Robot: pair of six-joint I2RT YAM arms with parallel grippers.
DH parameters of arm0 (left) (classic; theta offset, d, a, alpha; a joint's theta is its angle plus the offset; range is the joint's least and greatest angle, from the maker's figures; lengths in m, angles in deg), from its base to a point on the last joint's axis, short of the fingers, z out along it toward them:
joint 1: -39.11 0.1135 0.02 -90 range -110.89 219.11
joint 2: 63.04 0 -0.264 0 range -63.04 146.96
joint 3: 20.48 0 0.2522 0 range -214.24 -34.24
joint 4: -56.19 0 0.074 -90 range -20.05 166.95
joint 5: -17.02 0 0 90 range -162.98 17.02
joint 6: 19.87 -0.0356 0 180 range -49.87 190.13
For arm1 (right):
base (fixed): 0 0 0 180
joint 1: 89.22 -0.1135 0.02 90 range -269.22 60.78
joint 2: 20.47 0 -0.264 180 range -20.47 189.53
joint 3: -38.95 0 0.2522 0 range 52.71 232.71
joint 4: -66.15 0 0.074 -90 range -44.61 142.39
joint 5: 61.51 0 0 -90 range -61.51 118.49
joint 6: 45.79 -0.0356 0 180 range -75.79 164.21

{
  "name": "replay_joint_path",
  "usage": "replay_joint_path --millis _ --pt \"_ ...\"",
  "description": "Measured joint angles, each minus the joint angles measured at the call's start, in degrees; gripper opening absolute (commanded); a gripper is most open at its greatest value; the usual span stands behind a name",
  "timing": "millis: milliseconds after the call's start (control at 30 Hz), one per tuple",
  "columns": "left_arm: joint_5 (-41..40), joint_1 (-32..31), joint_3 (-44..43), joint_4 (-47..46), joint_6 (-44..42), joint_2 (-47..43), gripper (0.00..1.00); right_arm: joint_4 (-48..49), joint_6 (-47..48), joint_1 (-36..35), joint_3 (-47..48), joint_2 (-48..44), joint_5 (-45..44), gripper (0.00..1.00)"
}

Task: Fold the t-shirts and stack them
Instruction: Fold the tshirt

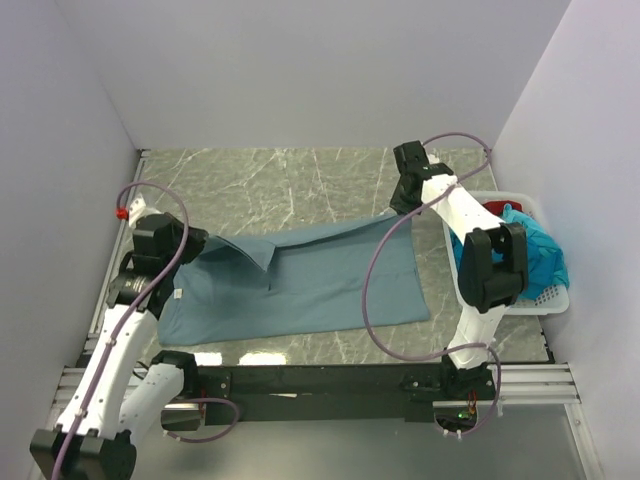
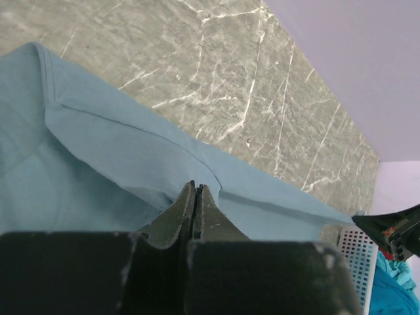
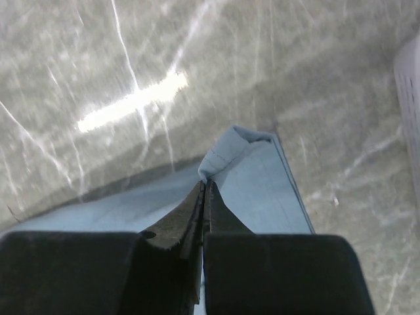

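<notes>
Two grips hold the grey-blue t-shirt [image 1: 320, 285]: the left gripper [image 2: 195, 188] is clenched on its folded edge, the right gripper [image 3: 205, 185] on a bunched corner.

We are seeing soft, even overhead light, glare streaking across the table [image 3: 128, 105], right wrist view blurring throughout.

The t-shirt [image 1: 320, 285] is grey-blue, the table [image 1: 280, 185] grey marble veined white.
</notes>
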Motion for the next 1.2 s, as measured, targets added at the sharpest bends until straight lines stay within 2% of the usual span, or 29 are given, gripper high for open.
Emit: replay_joint_path --millis 567,667,700,833,867,933,967,1000,1033,1100,1167,1200 --pt "-4.35 0.00 3.65 12.74 5.29 -13.62 0.00 5.75 2.32 -0.39 -21.14 -16.31 1.49 0.00" --pt "-3.76 0.00 6.10 15.08 7.43 -15.50 0.00 7.02 2.38 -0.39 -25.42 -17.42 2.10 0.17" --pt "-3.26 0.00 7.19 16.15 8.50 -16.26 0.00 7.39 2.47 -0.39 -27.04 -17.75 2.40 0.27" --pt "-1.31 -0.09 10.95 21.88 13.46 -20.76 0.00 7.21 2.27 -0.79 -33.59 -19.93 1.97 0.38" --pt "-0.92 -0.11 11.32 23.76 14.84 -22.51 0.07 7.08 2.23 -0.81 -35.10 -20.98 1.55 0.42" --pt "-0.57 -0.11 11.47 26.49 16.55 -25.62 0.29 6.21 2.10 -0.90 -37.22 -23.37 0.92 0.45" --pt "-0.46 -0.11 11.39 27.74 17.40 -27.80 0.49 5.92 2.14 -0.92 -37.64 -24.35 0.72 0.46" --pt "-0.44 -0.11 11.13 28.83 18.10 -29.64 0.86 5.40 2.21 -0.94 -37.77 -25.64 0.42 0.48" --pt "-0.50 -0.11 10.64 29.90 18.69 -30.97 0.99 5.44 2.27 -0.94 -37.75 -26.84 0.15 0.48" --pt "-0.85 -0.11 9.07 31.61 19.85 -31.98 0.99 5.62 2.80 -0.96 -37.57 -28.87 0.31 0.49" --pt "-1.77 -0.11 7.13 32.30 20.13 -31.78 0.99 6.19 4.00 -1.51 -37.33 -30.93 1.51 0.61" --pt "-2.25 -0.11 6.23 32.54 20.11 -31.45 0.99 6.86 4.70 -2.27 -37.31 -31.87 2.47 0.61"
